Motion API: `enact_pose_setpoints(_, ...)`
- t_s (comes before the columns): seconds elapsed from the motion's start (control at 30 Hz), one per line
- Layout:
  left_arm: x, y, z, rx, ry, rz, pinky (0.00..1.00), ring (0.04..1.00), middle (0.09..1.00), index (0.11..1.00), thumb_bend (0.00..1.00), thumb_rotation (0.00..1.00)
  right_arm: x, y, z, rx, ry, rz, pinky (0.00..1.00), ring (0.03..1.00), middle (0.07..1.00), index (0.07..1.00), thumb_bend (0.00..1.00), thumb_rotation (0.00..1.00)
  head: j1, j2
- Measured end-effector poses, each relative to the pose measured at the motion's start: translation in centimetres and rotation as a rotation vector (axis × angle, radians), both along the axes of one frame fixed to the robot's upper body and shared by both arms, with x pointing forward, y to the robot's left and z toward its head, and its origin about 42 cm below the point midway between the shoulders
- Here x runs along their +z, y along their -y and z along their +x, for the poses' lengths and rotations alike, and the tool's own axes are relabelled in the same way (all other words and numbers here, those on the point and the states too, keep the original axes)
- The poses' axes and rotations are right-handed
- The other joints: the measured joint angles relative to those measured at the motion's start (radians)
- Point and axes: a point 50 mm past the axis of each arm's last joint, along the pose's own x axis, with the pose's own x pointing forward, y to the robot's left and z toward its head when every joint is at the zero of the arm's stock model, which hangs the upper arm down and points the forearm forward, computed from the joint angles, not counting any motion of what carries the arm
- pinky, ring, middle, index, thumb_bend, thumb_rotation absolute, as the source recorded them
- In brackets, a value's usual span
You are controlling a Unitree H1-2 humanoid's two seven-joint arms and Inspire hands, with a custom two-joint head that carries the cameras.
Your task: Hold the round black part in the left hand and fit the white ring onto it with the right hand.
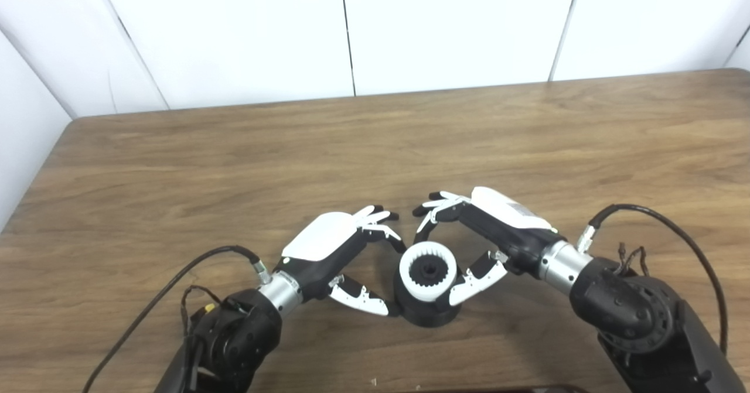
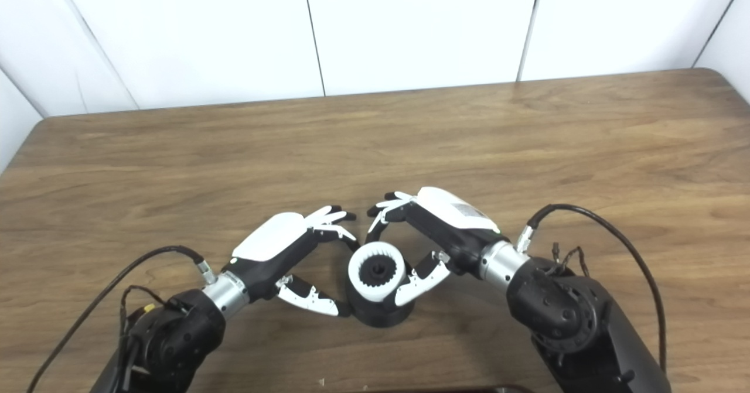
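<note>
The round black part [image 1: 430, 314] stands on the table. The white toothed ring [image 1: 428, 270] sits on top of it, around a black toothed hub. My left hand [image 1: 345, 252] is cupped around the part's left side, with its thumb tip against the base and its fingers curled at the far left of the ring. My right hand [image 1: 480, 235] is cupped around the right side. Its thumb lies against the ring's right edge, and its fingers arch over the far side with the index fingertip against the ring's far edge.
The wooden table [image 1: 375, 147] stretches far and wide behind the hands, up to white wall panels. Black cables loop from both wrists, the left cable [image 1: 176, 279] and the right cable [image 1: 674, 229]. The table top runs on below the part.
</note>
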Motion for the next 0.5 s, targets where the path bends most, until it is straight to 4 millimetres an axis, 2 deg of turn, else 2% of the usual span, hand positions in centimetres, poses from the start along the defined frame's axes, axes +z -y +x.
enact_pose_setpoints(0.5, 0.12, 0.03, 0.01, 0.006, -0.01, -0.003, 0.86, 0.996, 0.948, 0.689, 0.82, 0.33, -0.38, 0.1, 0.07, 0.001, -0.007, -0.009, 0.95, 0.958, 0.854, 0.496, 0.52, 0.16, 0.003, 0.0)
